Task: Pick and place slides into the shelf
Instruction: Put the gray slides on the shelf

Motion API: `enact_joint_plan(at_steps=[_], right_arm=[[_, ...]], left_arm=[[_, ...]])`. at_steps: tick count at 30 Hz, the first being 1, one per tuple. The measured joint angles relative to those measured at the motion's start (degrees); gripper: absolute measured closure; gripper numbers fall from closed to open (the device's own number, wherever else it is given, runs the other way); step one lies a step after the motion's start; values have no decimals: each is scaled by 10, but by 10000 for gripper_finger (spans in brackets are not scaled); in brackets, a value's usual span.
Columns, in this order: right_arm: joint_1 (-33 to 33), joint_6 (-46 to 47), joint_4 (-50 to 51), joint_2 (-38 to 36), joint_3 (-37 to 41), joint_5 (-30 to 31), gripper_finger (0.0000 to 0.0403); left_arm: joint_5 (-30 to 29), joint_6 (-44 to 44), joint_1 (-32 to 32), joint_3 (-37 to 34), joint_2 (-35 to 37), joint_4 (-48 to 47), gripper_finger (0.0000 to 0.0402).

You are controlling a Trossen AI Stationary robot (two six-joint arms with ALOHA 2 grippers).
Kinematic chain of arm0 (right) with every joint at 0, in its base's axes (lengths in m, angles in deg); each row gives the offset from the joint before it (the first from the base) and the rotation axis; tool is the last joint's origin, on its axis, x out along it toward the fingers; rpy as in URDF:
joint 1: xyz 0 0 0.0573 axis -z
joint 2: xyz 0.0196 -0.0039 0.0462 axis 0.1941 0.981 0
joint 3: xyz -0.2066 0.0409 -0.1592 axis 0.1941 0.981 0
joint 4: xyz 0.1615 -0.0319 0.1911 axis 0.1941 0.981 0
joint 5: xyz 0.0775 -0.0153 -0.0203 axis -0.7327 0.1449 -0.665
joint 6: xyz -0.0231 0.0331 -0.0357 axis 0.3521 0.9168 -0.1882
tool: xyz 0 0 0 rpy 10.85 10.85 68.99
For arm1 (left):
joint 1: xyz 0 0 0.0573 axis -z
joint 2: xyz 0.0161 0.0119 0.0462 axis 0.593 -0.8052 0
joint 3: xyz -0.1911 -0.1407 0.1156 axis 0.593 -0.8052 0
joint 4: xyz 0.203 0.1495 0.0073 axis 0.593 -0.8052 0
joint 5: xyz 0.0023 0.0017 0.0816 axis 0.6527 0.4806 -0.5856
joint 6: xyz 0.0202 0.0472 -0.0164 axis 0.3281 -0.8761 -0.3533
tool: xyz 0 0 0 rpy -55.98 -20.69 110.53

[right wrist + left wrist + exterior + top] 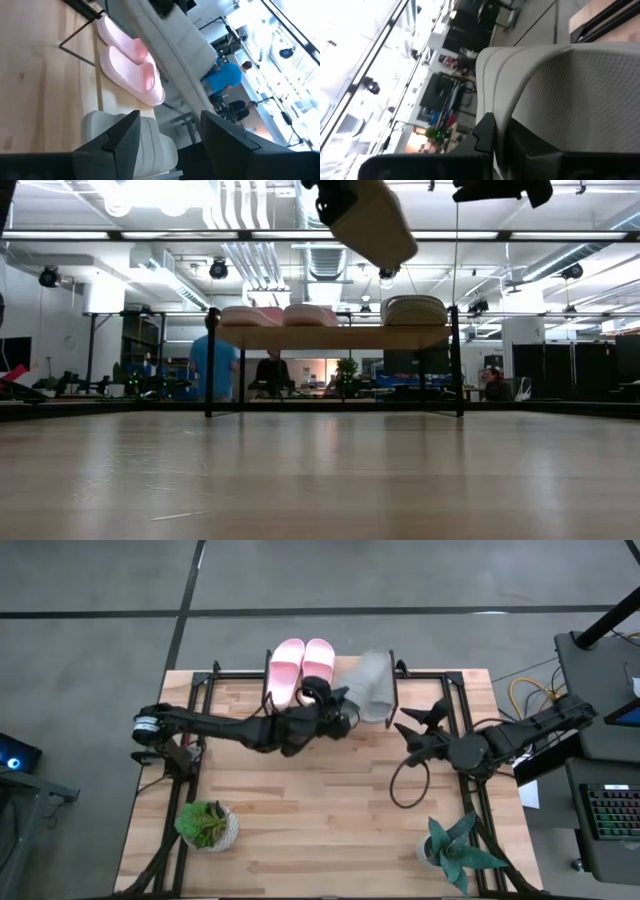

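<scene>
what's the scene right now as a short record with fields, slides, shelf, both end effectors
shelf: at the table's far edge, light plank top on black legs
pink slides: two, side by side on the shelf's left part
grey slide on shelf: lies on the right part
held grey slide: in the air over the shelf, beside the pink pair
left end effector: shut on the held grey slide
right end effector: open, empty, off the shelf's right end
slides placed: three of four

Pink slides [302, 665], grey slide [372, 685], light wooden shelf [330, 336].
</scene>
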Motion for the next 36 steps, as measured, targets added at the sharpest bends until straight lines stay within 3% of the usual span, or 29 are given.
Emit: enact_joint_plan(at_steps=[6, 11, 18, 22, 36], right_arm=[[0, 13, -1, -31, 0, -1, 210], [1, 37, -1, -57, 0, -2, 208], [1, 48, -1, -77, 0, -4, 212], [1, 61, 0, -80, 0, -4, 213], [1, 59, 0, -78, 0, -4, 214]], left_arm=[[-26, -5, -12, -1, 1, -1, 401], [-95, -7, -29, -3, -6, -2, 401], [-136, -11, -51, -2, -52, 0, 401], [-189, -48, -64, -2, -91, 3, 401], [-195, -51, -61, 1, -115, 20, 401]])
